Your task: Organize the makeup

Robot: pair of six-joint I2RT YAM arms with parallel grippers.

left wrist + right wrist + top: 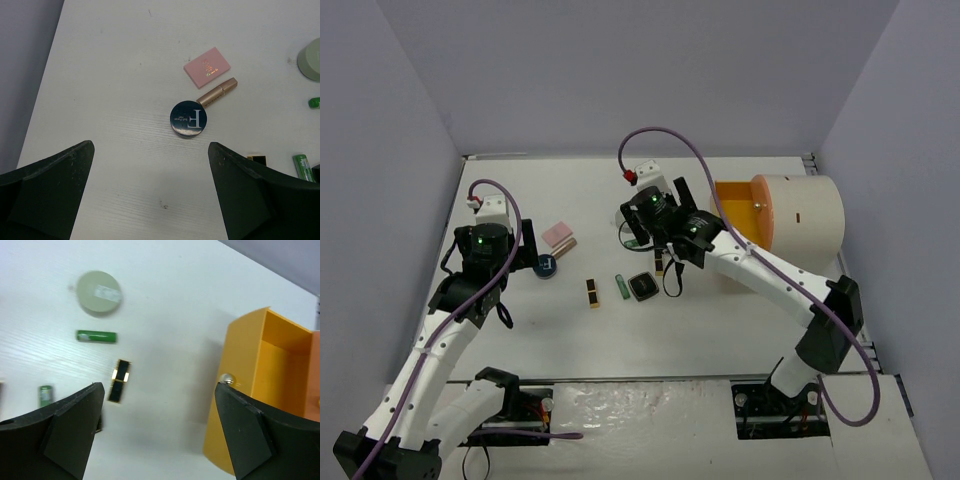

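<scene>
1. Nearest the left wrist camera is the left pincer [151, 147]. Its two dark fingers are spread wide with nothing between them, above the white bench [100, 75].
2. At 12 o'clock from it lies a dark blue round compact [188, 119]. A rose-gold tube [216, 92] sits just beside it at 1 o'clock, and a pink palette [207, 67] lies farther out the same way.
3. The compact looks light, hard and smooth, so probably slippery, with breakable contents. It is best gripped across its rim.
4. The right pincer [159, 387] is also wide apart and empty. A black-gold lipstick [120, 380] lies at 9 o'clock of the gap. A green tube [96, 336] and a pale green round compact [99, 292] lie towards 11 o'clock, and an open orange drawer [240, 390] is at 3 o'clock.
5. The lipstick seems light, stiff and glossy. It is best pinched across its narrow sides at mid-length.
6. Seen from above, the left arm [440, 340] reaches in from 7 o'clock. The right arm [770, 280] reaches in from 5 o'clock, past the cream drum [805, 215]. Both wrists are tipped downward.
</scene>
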